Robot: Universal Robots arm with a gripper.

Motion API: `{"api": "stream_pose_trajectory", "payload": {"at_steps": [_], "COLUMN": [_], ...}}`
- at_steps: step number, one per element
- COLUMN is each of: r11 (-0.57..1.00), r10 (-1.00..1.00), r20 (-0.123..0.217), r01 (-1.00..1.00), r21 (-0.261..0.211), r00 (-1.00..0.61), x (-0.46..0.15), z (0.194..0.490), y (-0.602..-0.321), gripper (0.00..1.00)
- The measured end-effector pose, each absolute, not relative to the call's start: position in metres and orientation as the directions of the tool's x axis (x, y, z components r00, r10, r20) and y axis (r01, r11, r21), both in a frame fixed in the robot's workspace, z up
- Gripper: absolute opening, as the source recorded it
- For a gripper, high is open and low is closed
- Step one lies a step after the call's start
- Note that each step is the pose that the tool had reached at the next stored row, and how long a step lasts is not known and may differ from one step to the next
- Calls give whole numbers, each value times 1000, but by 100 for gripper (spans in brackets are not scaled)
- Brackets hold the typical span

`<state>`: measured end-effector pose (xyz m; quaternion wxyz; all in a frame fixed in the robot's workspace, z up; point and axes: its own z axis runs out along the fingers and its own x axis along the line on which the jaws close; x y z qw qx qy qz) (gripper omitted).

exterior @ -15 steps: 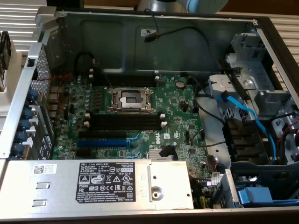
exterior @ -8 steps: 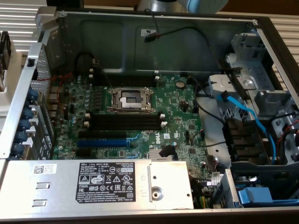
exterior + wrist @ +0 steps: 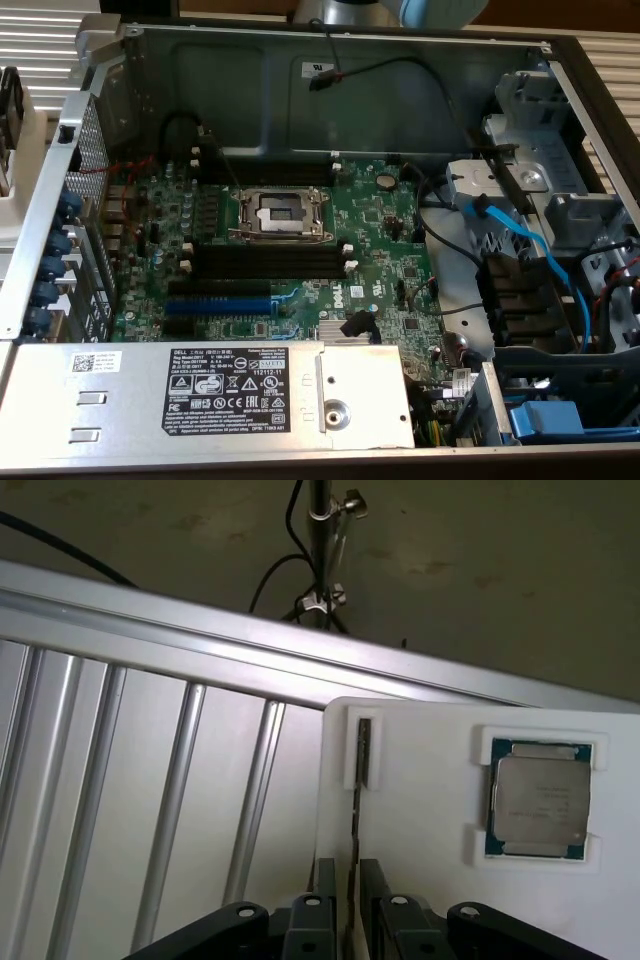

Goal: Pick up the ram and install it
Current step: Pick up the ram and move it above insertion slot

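Wrist view: the ram (image 3: 354, 810), seen edge-on, runs out of sight at one end between the fingers of the gripper (image 3: 347, 868), whose body is cropped by the picture's edge. The print on the processor (image 3: 540, 802) is too blurred to read. Exterior view: the arm (image 3: 400, 10) is cropped at the edge, and the black label (image 3: 225, 395) carries print too small to read.

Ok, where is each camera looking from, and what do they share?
Exterior view: above, looking down into the open computer case at the motherboard; part of the arm at the top edge.
Wrist view: on the wrist, looking down past the open gripper, fingers either side of the ram standing in the white tray.
Shared: the ribbed aluminium table.
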<state>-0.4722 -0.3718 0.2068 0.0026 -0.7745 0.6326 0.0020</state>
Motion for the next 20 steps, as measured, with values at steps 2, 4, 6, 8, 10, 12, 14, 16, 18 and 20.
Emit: {"api": "stream_pose_trajectory", "payload": {"at_steps": [2, 4, 6, 8, 10, 12, 14, 16, 18, 20], "r11": [-200, -200, -200, -200, -200, -200, -200, -200, -200, -200], "r10": [-980, -980, -980, -980, -980, -980, -980, -980, -980, -980], "r20": [-6, -6, -6, -6, -7, -7, -6, -7, -7, -7], "r01": [-980, -980, -980, -980, -980, -980, -980, -980, -980, -980], "r21": [-1, -1, -1, -1, -1, -2, -1, -1, -1, -1], "r00": [200, 200, 200, 200, 200, 200, 200, 200, 200, 200], "x": [-472, -472, -472, -472, -472, -472, -472, -472, -472, -472], "z": [206, 204, 203, 202, 202, 201, 201, 201, 201, 201], "y": [-372, -372, -372, -372, -372, -372, -372, -372, -372, -372], "gripper": [24, 24, 24, 24, 24, 24, 24, 24, 24, 24]}}
